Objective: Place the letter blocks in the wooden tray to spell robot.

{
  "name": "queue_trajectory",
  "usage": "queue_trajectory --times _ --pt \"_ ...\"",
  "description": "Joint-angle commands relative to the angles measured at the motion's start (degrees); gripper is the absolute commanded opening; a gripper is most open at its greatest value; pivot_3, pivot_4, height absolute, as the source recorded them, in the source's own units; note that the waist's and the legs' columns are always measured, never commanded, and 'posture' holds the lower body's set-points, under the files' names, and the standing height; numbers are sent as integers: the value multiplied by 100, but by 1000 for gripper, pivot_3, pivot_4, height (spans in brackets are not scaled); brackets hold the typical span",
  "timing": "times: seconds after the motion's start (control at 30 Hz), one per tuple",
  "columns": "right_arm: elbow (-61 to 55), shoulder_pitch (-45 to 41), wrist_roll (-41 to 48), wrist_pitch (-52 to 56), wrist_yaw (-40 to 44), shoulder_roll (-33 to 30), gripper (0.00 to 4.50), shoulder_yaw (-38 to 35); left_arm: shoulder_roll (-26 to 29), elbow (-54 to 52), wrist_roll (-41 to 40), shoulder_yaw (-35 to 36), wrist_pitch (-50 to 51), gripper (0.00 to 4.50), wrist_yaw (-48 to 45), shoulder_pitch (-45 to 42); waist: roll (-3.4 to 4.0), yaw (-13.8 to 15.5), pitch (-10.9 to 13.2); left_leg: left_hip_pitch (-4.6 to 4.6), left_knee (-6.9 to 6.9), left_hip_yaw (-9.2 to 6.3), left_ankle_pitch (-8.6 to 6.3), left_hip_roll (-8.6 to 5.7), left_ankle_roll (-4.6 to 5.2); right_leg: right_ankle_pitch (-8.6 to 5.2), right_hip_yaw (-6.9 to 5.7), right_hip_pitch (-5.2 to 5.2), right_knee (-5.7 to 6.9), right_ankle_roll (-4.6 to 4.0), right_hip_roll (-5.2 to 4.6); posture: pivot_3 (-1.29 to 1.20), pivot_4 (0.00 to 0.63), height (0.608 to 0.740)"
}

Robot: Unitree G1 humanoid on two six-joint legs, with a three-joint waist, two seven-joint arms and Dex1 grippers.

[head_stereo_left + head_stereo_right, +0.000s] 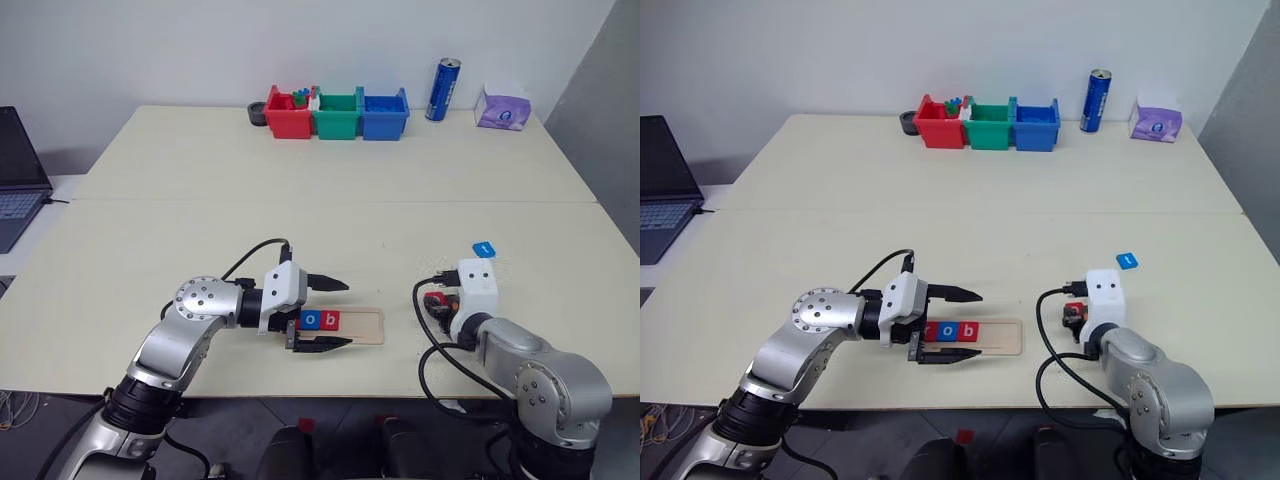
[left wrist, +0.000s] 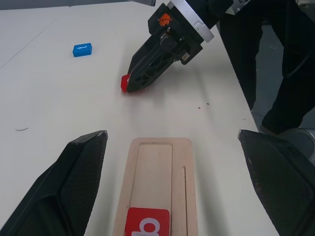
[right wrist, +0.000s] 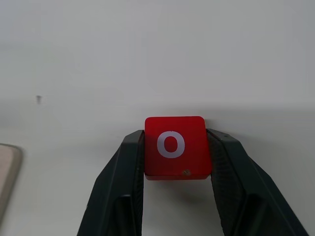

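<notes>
1. Two letter blocks lie side by side in the wooden tray (image 1: 368,326) near the front edge of the table (image 1: 300,230): a blue "o" block (image 1: 310,320) and, touching it on the robot's right, a red "b" block (image 1: 331,320). In the right eye view a further red block (image 1: 932,331) shows to the left of the blue one, partly hidden by the left gripper; its letter cannot be read.
2. Left gripper (image 1: 330,313): its two black fingers stand wide apart, one beyond the tray and one on the near side, straddling the tray's left end and the blocks. It holds nothing.
3. Right gripper (image 3: 172,162): its fingers are closed on a red "o" block (image 3: 173,146), one pad on each side edge, the white letter facing the wrist camera. The left wrist view shows this gripper angled down, with the red block at its tip just above or at the table surface, to the right of the tray and apart from it.
4. Blue block (image 1: 484,248): lies alone on the table, beyond the right gripper; its letter is too small to read.
5. Right part of the tray: bare wood, with a thin slot running along it.
6. Far edge of the table: a red bin (image 1: 288,115), a green bin (image 1: 337,115) and a blue bin (image 1: 384,114) in a row, a blue can (image 1: 443,89) and a purple packet (image 1: 503,107) to their right.
</notes>
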Motion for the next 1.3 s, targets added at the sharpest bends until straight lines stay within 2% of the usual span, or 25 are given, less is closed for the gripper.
queue_trajectory --times 0.03,0.3,0.57,0.6,0.67,0.77,0.83,0.9,1.03,1.17,1.3 --pt "-253 3 -39 168 44 49 1457 41 -110 -225 -8 37 -45 4500 212 31 0 -7 0 1 0 -1 0 2 0 0 0 0 1 -1 2 0 150 740" --pt "-203 -3 13 271 229 103 1457 157 -210 -312 -23 -34 -6 4500 299 51 0 -9 0 1 -1 -1 0 3 0 -1 1 0 0 -1 4 0 150 740" --pt "-314 -82 176 382 581 237 4293 -45 -265 -261 11 -72 -29 4500 345 0 -2 -10 -1 1 -2 -2 0 2 0 -2 0 0 0 0 4 0 150 740" --pt "-352 -133 207 411 661 233 4405 -103 -265 -258 13 -69 -34 4500 338 3 -2 -10 -1 2 -2 -2 0 2 0 -1 0 0 0 0 4 0 150 740" --pt "-420 -217 260 356 890 -62 4405 -155 -262 -241 13 -68 -46 4500 320 4 -2 -10 -1 2 -2 -2 0 2 0 -2 0 0 0 0 4 0 150 740" --pt "-396 -220 405 -271 1544 -1084 4405 -186 -268 -171 15 -78 -73 4500 299 -39 -4 -4 2 1 -2 1 0 -2 0 -1 -3 -1 -3 0 1 0 150 740" --pt "-247 -245 547 -580 1916 -1473 4405 -388 -280 -113 11 -78 -88 4500 283 -84 -7 1 3 -2 -1 2 0 -5 1 -1 -6 0 -7 1 -3 0 150 740" --pt "-12 -180 693 -1369 2742 -2239 4405 -494 -287 -56 -7 -77 -117 4500 240 -124 -10 -5 5 -2 -1 2 -1 -4 1 -2 -5 0 -7 2 0 0 150 740" --pt "364 298 985 -2947 4302 -3184 4405 -516 -289 41 -71 -76 -159 4500 118 -193 -16 -3 8 -1 -4 3 -2 -3 3 -4 -7 0 -10 4 4 0 150 740" --pt "1090 917 755 -4732 5354 -3524 4405 -316 -349 157 -87 -99 -228 4500 21 -278 -24 3 13 -3 -4 4 -2 1 3 -4 -5 2 -11 1 9 0 150 740" --pt "1765 1003 609 -5611 5648 -3450 4405 -64 -482 290 -41 -142 -262 4500 22 -439 -38 0 22 3 2 7 -2 -1 3 -3 -5 4 -6 3 7 0 150 740"
